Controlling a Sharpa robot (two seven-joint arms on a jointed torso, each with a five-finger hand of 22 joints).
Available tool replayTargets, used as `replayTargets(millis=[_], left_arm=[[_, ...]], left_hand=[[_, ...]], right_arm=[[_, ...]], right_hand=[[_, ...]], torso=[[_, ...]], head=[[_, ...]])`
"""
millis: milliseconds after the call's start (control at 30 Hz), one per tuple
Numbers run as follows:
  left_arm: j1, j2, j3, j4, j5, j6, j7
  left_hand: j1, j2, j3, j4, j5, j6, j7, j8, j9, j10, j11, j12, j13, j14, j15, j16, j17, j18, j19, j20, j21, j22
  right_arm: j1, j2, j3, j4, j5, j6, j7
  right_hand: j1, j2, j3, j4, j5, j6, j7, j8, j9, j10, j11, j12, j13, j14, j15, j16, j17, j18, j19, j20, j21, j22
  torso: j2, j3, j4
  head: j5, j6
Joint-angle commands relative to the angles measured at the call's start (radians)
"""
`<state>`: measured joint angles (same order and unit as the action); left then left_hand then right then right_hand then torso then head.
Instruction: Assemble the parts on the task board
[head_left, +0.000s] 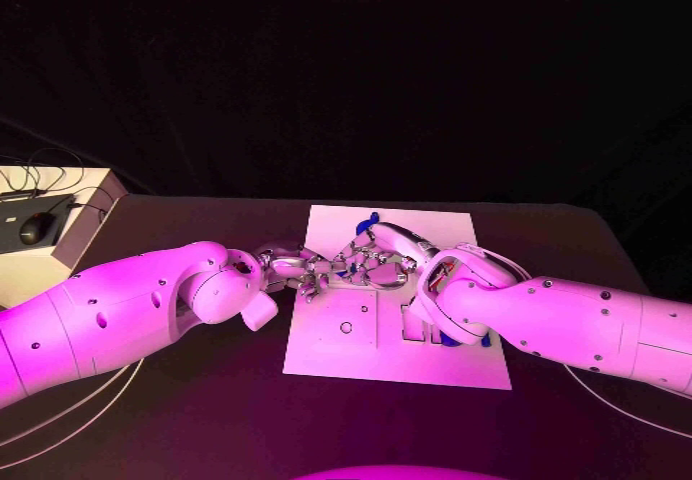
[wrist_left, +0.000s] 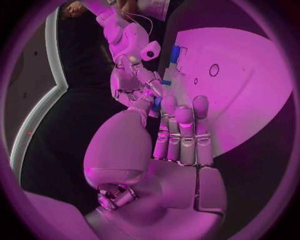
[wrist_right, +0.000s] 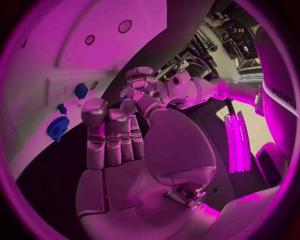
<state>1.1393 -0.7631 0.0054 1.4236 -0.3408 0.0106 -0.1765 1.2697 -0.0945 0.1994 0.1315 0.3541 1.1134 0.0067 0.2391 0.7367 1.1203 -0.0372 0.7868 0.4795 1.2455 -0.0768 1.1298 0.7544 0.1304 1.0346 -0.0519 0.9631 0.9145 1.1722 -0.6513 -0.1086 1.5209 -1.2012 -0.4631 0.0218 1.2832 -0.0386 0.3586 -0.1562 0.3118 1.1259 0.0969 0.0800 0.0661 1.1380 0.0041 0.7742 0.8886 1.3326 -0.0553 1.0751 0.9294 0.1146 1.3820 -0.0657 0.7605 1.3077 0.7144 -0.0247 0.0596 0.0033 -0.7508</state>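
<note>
The white task board (head_left: 387, 345) lies in the middle of the black table. My left hand (head_left: 293, 268) and right hand (head_left: 387, 252) meet fingertip to fingertip above its far left part. In the left wrist view the left hand (wrist_left: 180, 136) pinches a small blue part (wrist_left: 156, 103) between thumb and a finger, and the right hand (wrist_left: 131, 75) reaches to it. From the right wrist, the right hand (wrist_right: 112, 137) faces the left hand (wrist_right: 145, 84); its grip is unclear. More blue parts (wrist_right: 57, 127) sit on the board, and one (head_left: 371, 218) is at its far edge.
A pale box (head_left: 80, 215) with a black mouse (head_left: 35, 229) and cables stands at the table's far left. Round holes (head_left: 346, 327) mark the board's near left area. Blue parts (head_left: 470, 340) lie by my right forearm.
</note>
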Motion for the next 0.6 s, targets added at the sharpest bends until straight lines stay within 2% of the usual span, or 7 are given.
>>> replayTargets(millis=[33, 133, 233, 433, 600], left_arm=[[0.001, 0.000, 0.002, 0.006, 0.018, 0.045, 0.019], [0.001, 0.000, 0.002, 0.007, 0.022, 0.045, 0.025], [0.001, 0.000, 0.002, 0.007, 0.029, 0.040, 0.030], [0.001, -0.001, 0.002, 0.005, 0.043, 0.027, 0.040], [0.001, -0.001, 0.002, 0.004, 0.054, 0.021, 0.043]], left_hand=[[0.026, -0.006, 0.086, -0.011, 0.008, -0.006, -0.006, 0.002, 0.009, 0.005, -0.002, -0.011, -0.007, -0.005, -0.006, 0.008, 0.005, -0.012, -0.005, -0.007, 0.006, 0.004], [0.002, -0.032, 0.220, -0.029, 0.005, -0.019, -0.001, 0.031, 0.049, 0.019, -0.003, -0.015, -0.010, 0.002, -0.008, 0.021, 0.024, -0.011, -0.005, -0.010, 0.014, 0.011], [-0.048, -0.046, 0.313, -0.062, 0.002, -0.030, -0.001, 0.058, 0.092, 0.022, -0.005, -0.005, -0.002, 0.009, -0.010, 0.031, 0.037, -0.010, -0.007, -0.012, 0.024, 0.019], [-0.111, -0.042, 0.378, -0.123, 0.001, -0.034, -0.003, 0.070, 0.126, 0.024, -0.007, 0.003, 0.009, 0.015, -0.013, 0.038, 0.044, -0.008, -0.006, -0.013, 0.039, 0.032], [-0.130, -0.036, 0.386, -0.145, 0.000, -0.030, -0.003, 0.066, 0.133, 0.026, -0.008, 0.002, 0.012, 0.018, -0.013, 0.041, 0.047, -0.008, -0.005, -0.013, 0.042, 0.035]], right_arm=[[-0.001, -0.003, -0.001, -0.008, -0.010, 0.018, -0.015], [-0.001, -0.004, -0.001, -0.009, -0.010, 0.022, -0.016], [-0.001, -0.004, -0.001, -0.009, -0.010, 0.025, -0.017], [-0.001, -0.004, -0.001, -0.010, -0.011, 0.030, -0.018], [-0.001, -0.003, -0.002, -0.011, -0.012, 0.030, -0.019]], right_hand=[[0.004, 0.011, -0.001, -0.005, 0.002, 0.023, 0.018, 0.007, 0.001, -0.008, 0.001, -0.004, 0.002, -0.004, 0.000, -0.004, 0.001, -0.008, -0.008, -0.002, 0.000, 0.075], [0.004, 0.011, -0.001, -0.005, 0.002, 0.023, 0.018, 0.007, 0.001, -0.008, 0.001, -0.004, 0.002, -0.004, 0.000, -0.004, 0.001, -0.008, -0.008, -0.002, 0.000, 0.075], [0.004, 0.011, -0.001, -0.005, 0.002, 0.023, 0.018, 0.007, 0.001, -0.008, 0.001, -0.004, 0.002, -0.004, 0.000, -0.004, 0.001, -0.008, -0.008, -0.002, 0.000, 0.075], [0.003, 0.010, -0.001, -0.006, 0.002, 0.023, 0.018, 0.007, 0.001, -0.009, 0.002, -0.005, 0.002, -0.005, 0.000, -0.005, 0.001, -0.008, -0.009, -0.002, -0.001, 0.075], [0.003, 0.009, -0.001, -0.007, 0.002, 0.021, 0.019, 0.006, 0.001, -0.010, 0.002, -0.006, 0.001, -0.007, 0.001, -0.008, -0.002, -0.008, -0.011, -0.001, -0.005, 0.074]], torso=[[0.000, 0.0000, -0.0004], [0.000, 0.0000, -0.0003], [0.000, 0.0002, 0.0001], [0.000, 0.0002, 0.0002], [0.000, 0.0001, 0.0001]], head=[[-0.001, -0.001], [-0.001, -0.001], [-0.002, -0.001], [-0.002, -0.002], [-0.001, -0.002]])
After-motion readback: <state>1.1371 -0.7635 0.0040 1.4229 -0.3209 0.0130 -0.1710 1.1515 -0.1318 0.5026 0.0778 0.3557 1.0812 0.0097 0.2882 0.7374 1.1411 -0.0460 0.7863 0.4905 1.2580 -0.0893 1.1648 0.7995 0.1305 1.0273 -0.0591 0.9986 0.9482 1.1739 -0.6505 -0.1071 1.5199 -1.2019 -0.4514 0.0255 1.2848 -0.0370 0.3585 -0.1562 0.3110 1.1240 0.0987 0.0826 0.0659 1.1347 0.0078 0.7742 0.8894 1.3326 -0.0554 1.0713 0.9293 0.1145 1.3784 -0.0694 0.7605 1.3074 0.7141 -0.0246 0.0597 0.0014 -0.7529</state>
